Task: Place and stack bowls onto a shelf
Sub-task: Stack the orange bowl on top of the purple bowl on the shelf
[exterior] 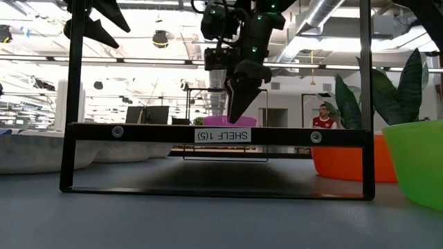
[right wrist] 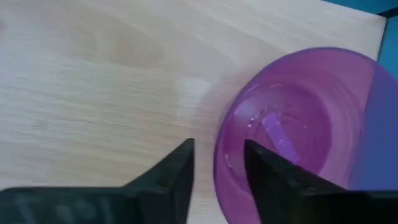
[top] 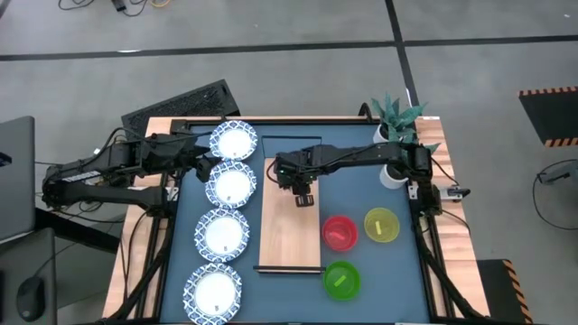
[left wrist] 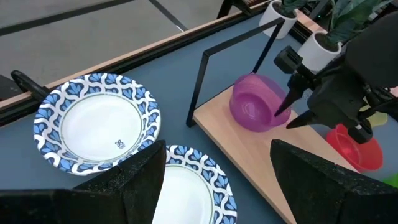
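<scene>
On the dark blue worktop point(top: 397, 271) the purple bowl point(left wrist: 255, 106) sits at the wooden shelf's point(top: 289, 244) upper end, centre frame. The right gripper point(right wrist: 217, 168) straddles its rim, fingers parted, apparently letting go. The left gripper point(left wrist: 211, 186) waits open by the dishes point(top: 226, 233).

Right arm point(top: 361, 158) stretched leftward from the right of the frame to upper centre, wrist bent down, right gripper point(top: 304, 197) pointing down, fingers point(right wrist: 174, 177) slightly parted. Left arm point(top: 108, 167) folded at upper left, left gripper point(top: 200, 169) aimed rightward, fingers point(left wrist: 140, 186) spread wide.
</scene>
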{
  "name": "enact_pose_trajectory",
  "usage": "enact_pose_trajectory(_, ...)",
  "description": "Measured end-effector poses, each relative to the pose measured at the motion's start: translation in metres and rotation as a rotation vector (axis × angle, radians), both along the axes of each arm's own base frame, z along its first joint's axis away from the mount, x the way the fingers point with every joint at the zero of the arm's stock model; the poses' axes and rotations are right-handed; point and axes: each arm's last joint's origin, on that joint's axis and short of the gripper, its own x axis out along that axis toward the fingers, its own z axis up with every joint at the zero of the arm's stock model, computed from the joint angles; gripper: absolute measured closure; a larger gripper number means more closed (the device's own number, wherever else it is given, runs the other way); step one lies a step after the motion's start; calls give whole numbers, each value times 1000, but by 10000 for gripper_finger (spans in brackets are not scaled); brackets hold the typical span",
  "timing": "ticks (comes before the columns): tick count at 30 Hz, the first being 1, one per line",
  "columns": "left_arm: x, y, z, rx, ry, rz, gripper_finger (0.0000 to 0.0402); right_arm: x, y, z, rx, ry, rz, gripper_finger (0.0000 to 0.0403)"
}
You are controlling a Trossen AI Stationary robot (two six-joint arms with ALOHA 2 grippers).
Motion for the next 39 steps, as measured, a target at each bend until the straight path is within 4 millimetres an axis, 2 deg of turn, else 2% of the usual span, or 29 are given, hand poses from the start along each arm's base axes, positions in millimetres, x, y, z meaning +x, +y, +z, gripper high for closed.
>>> enact_pose_trajectory(4, 0, 0, 0, 0, 1, 0, 129, 1, 1, 17, 4, -32, -39, 183)
enact_pose_trajectory(7, 0, 0, 0, 0, 2, 0, 129, -7, 10, 47, 20, -58, -83, 176)
enact_pose_trajectory(11, 0, 0, 0, -3, 1, 0, 129, -34, 30, 91, 90, -93, -202, 180)
enact_pose_trajectory(14, 0, 0, 0, -14, -3, -12, 129, -59, 49, 113, 150, -88, -315, 181)
enact_pose_trajectory(19, 0, -1, 0, -21, -5, -19, 129, -97, 83, 132, 162, -61, -510, 181)
enact_pose_trajectory(21, 0, -1, 0, -23, -7, -19, 129, -108, 99, 128, 150, -50, -549, 181)
enact_pose_trajectory(24, 0, -1, 0, -36, -14, -12, 129, -121, 123, 109, 147, -21, -577, 181)
enact_pose_trajectory(30, 1, -1, 0, -48, -15, -34, 129, -138, 155, 47, 160, -4, -557, 181)
enact_pose_trajectory(34, 1, -1, 0, -50, -17, -33, 129, -143, 154, 8, 152, -20, -556, 181)
enact_pose_trajectory(39, 1, -1, 0, -50, -16, -31, 129, -149, 135, -22, 76, 14, -576, 182)
